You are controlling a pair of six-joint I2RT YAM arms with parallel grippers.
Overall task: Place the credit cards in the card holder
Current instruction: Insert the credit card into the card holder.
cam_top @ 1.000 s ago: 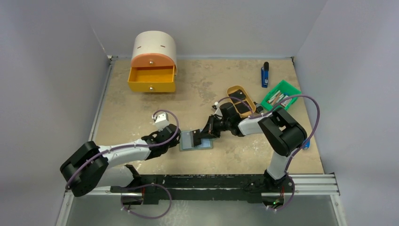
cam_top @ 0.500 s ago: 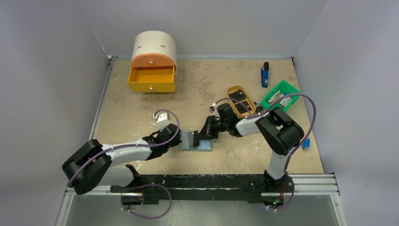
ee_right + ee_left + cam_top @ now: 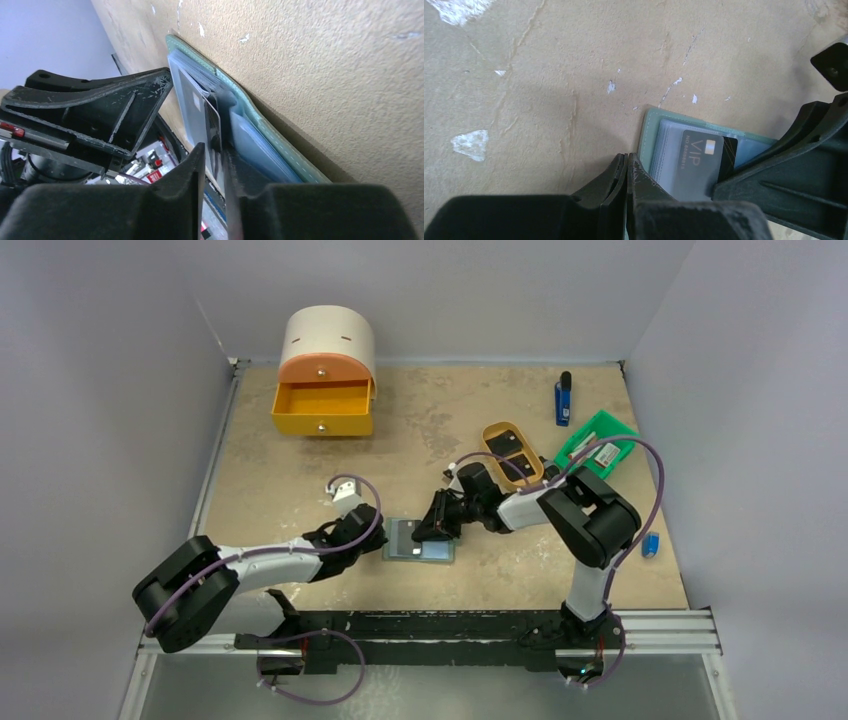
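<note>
The card holder [image 3: 418, 542] lies open on the table, with its grey-green edge [image 3: 648, 131] and pale blue pockets showing. A black credit card [image 3: 696, 161] marked VIP sits mostly inside a pocket. My left gripper [image 3: 385, 541] is shut and empty, its tips [image 3: 627, 161] pressing at the holder's left edge. My right gripper [image 3: 437, 531] is at the card's right end. Its jaws [image 3: 213, 152] are slightly parted, and the card's edge [image 3: 212, 117] stands loose between them. Two more black credit cards [image 3: 518, 464] lie in the tan tray [image 3: 489, 429].
An orange drawer box [image 3: 323, 405] stands open at the back left. A blue lighter-like stick [image 3: 563, 400] and a green bin [image 3: 598, 443] are at the back right. A small blue object [image 3: 651, 545] lies near the right arm.
The right gripper has slid left, pushing the card deeper into the pocket, and its jaws have eased apart. The left gripper has barely moved.
</note>
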